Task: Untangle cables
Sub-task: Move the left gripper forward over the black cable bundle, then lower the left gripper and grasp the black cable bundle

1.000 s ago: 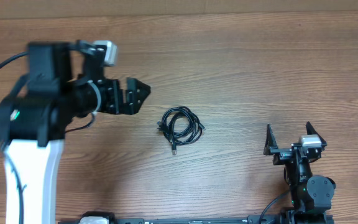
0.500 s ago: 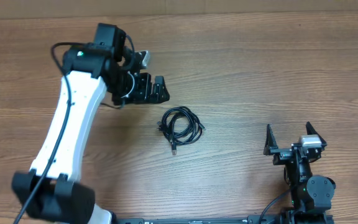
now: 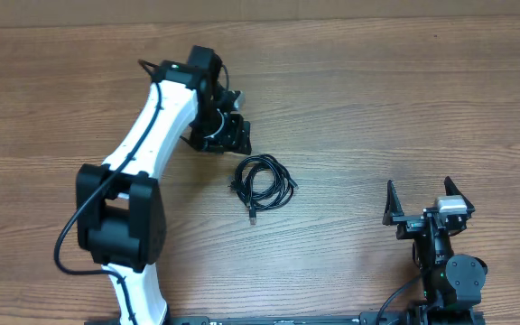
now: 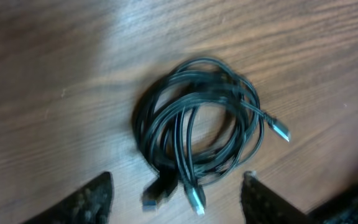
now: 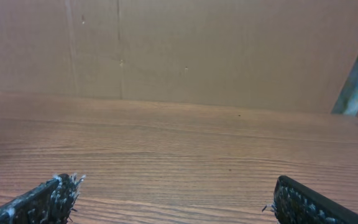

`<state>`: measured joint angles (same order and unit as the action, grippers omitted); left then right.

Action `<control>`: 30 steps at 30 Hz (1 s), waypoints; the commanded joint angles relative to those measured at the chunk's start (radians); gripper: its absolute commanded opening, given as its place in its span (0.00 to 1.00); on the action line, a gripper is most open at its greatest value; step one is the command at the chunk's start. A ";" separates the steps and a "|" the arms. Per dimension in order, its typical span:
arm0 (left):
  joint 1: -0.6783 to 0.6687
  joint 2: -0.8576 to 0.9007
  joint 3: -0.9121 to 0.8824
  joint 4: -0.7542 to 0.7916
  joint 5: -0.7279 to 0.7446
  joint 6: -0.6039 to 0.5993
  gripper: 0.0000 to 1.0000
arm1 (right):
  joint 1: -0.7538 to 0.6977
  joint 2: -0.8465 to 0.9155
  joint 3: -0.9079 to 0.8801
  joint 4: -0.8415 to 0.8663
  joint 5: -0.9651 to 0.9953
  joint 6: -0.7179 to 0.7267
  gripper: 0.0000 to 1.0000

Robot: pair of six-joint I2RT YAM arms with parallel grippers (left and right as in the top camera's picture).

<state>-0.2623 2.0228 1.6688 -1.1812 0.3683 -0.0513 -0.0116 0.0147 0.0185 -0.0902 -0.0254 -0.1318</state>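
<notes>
I see a thin, glossy black cable [image 3: 262,183] coiled in tangled loops on the brown wood-grain table [image 3: 377,99]. My left gripper [image 3: 241,137] hovers just beside it, spread wide. My right gripper [image 3: 420,200], also wide, sits well apart.

My left arm [image 3: 143,153] reaches from the near edge toward the far edge, left of centre. My left gripper [image 3: 238,137] points down, fingers spread wide. My right gripper [image 3: 420,194] sits by the near right corner, fingers parted.

A wood-grain table [image 3: 377,108] carries one coiled bundle of black cables [image 3: 262,183] near its middle.
</notes>
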 commanded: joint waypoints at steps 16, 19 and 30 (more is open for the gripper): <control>-0.092 0.196 0.016 0.070 -0.143 0.027 0.40 | 0.005 -0.012 -0.010 0.006 0.006 -0.004 1.00; -0.092 0.196 0.016 0.080 -0.144 0.026 0.30 | 0.005 -0.012 -0.010 0.006 0.006 -0.004 1.00; -0.090 0.193 0.255 -0.080 -0.089 -0.042 0.04 | 0.005 -0.012 -0.010 0.006 0.006 -0.004 1.00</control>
<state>-0.3473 2.2154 1.7676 -1.2106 0.2333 -0.0574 -0.0116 0.0147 0.0185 -0.0902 -0.0257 -0.1310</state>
